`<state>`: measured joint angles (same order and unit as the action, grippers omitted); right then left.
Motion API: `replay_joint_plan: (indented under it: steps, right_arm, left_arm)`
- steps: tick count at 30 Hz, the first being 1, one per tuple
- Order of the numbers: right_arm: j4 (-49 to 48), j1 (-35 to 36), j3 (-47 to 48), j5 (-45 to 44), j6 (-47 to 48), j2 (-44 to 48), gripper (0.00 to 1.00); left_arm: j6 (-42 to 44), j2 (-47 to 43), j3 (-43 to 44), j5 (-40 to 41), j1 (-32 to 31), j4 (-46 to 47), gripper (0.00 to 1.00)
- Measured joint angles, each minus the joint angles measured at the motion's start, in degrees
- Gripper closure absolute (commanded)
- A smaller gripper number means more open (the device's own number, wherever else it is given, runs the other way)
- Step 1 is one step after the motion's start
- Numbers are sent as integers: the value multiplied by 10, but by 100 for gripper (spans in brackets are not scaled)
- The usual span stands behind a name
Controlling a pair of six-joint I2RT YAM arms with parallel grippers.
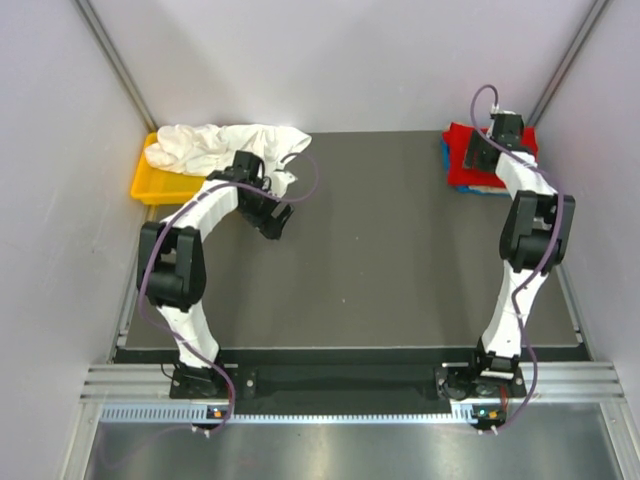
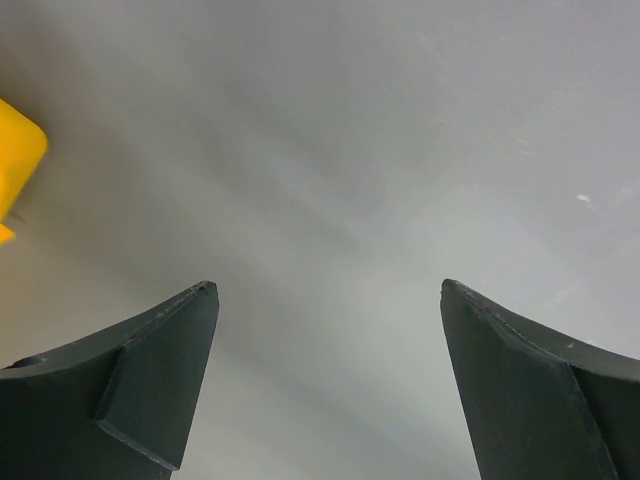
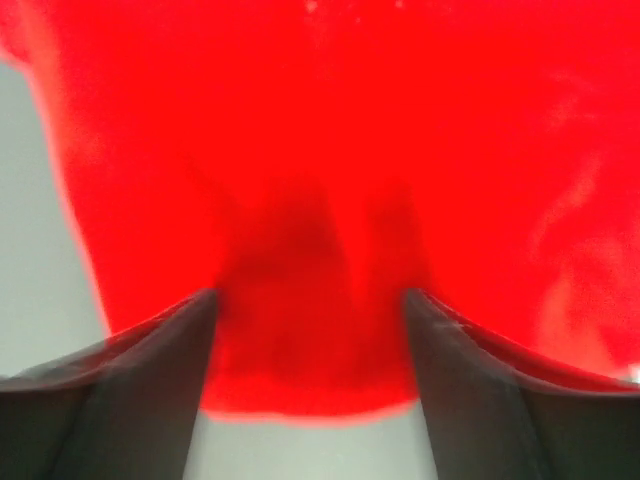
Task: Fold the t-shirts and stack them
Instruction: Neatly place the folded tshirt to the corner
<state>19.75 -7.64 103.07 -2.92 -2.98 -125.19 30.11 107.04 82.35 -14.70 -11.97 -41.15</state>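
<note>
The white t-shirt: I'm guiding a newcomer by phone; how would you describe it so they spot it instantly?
At the far left corner of the dark table sits a yellow tray. The white t-shirt lies crumpled over it, spilling onto the table. It is the only white cloth; the red t-shirt lies far right.

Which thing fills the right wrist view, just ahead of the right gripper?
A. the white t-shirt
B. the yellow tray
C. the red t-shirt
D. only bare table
C: the red t-shirt fills that view beyond the right gripper; the white t-shirt lies far left, partly over the yellow tray.
</note>
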Motion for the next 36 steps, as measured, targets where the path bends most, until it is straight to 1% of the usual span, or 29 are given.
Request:
replay_joint_plan:
  steps: [1, 2, 4, 8, 9, 12, 13, 14, 18, 21, 24, 28, 36]
  right_arm:
    - [3, 0, -6, -1, -4, 12, 4]
    - [10, 0, -17, -1, -9, 30, 0]
    - [15, 3, -57, -2, -12, 84, 0]
    - [-4, 22, -213, -17, -33, 285, 0]
    - [-8, 35, -269, -18, -43, 362, 0]
    - [-49, 89, -405, -16, -71, 543, 0]
    - [-57, 106, -440, -15, -79, 583, 0]
    - [-80, 131, -495, -13, -94, 644, 0]
    - [-91, 175, -664, -10, -148, 774, 0]
    - [-78, 190, -767, -7, -180, 832, 0]
    - [-48, 196, -825, 0, -201, 881, 0]
    - [-43, 197, -841, 13, -214, 910, 0]
    - [-50, 198, -841, 33, -217, 913, 0]
  left_arm:
    - [-1, -12, -13, -7, 3, 4, 3]
    - [-3, -28, -27, -12, 5, 8, 1]
    - [-13, -83, -74, -25, 17, 14, 1]
    - [-45, -198, -157, -21, 48, 36, 1]
    - [-58, -229, -181, -16, 57, 45, 1]
    - [-82, -294, -248, 0, 71, 83, 1]
    - [-89, -313, -275, 7, 74, 90, 1]
    - [-93, -333, -303, 16, 76, 96, 1]
    - [-102, -389, -385, 50, 79, 112, 1]
    - [-107, -435, -431, 75, 79, 119, 1]
    - [-113, -459, -459, 100, 81, 134, 1]
    - [-121, -462, -481, 123, 82, 150, 1]
    - [-125, -474, -489, 154, 82, 156, 1]
